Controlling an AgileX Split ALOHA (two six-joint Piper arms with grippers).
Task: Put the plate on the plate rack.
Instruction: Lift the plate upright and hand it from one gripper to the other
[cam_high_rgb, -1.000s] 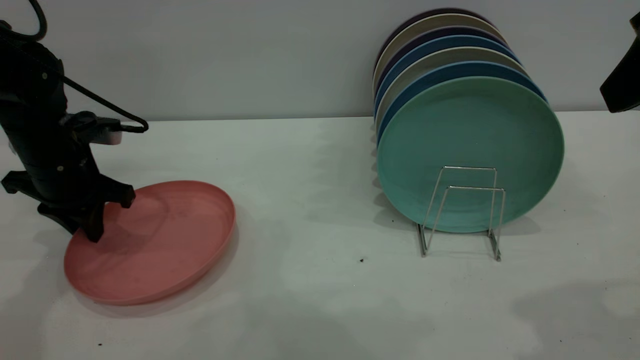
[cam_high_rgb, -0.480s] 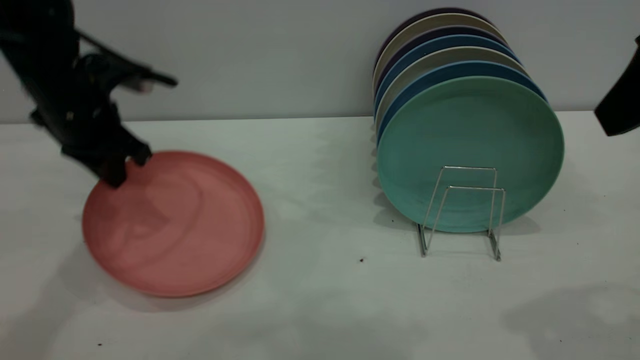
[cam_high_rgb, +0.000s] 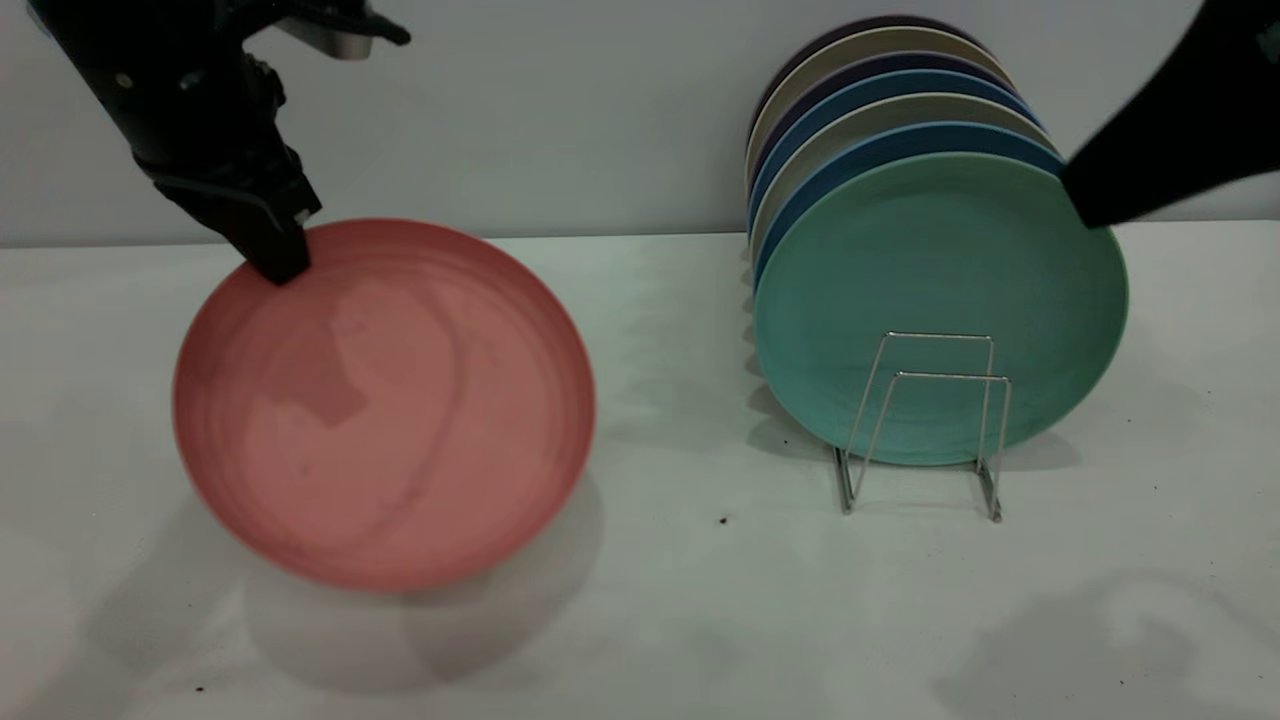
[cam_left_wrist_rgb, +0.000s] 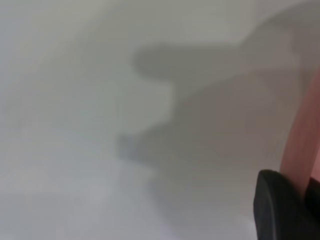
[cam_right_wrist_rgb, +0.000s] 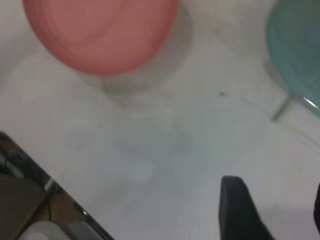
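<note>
Gripping arm: the left gripper (cam_high_rgb: 275, 250) is high at the left of the exterior view, its fingers closed on the upper left rim of the plate (cam_high_rgb: 385, 405).
Left wrist view: one dark finger (cam_left_wrist_rgb: 280, 207) presses against the pink edge of the plate (cam_left_wrist_rgb: 302, 145), with the white table (cam_left_wrist_rgb: 75, 100) beyond it.
Plate: pink and round, tilted up with its face toward the camera, clear of the table (cam_high_rgb: 650, 600) with its shadow lying beneath it, well to the left of the plate rack (cam_high_rgb: 925, 425).
Plate rack: thin silver wire, on the table at the right; its two front loops stand bare before the green plate (cam_high_rgb: 940, 300).
Other plates: blue, cream and dark plates (cam_high_rgb: 880, 100) stand upright in a row behind the green one.
Right arm: it juts in from the upper right corner, across the top edge of the green plate. In the right wrist view the right gripper (cam_right_wrist_rgb: 272, 210) hangs over bare table with its fingers spread apart, gripping nothing; the plate (cam_right_wrist_rgb: 100, 30) and the green plate (cam_right_wrist_rgb: 295, 50) lie farther off.
</note>
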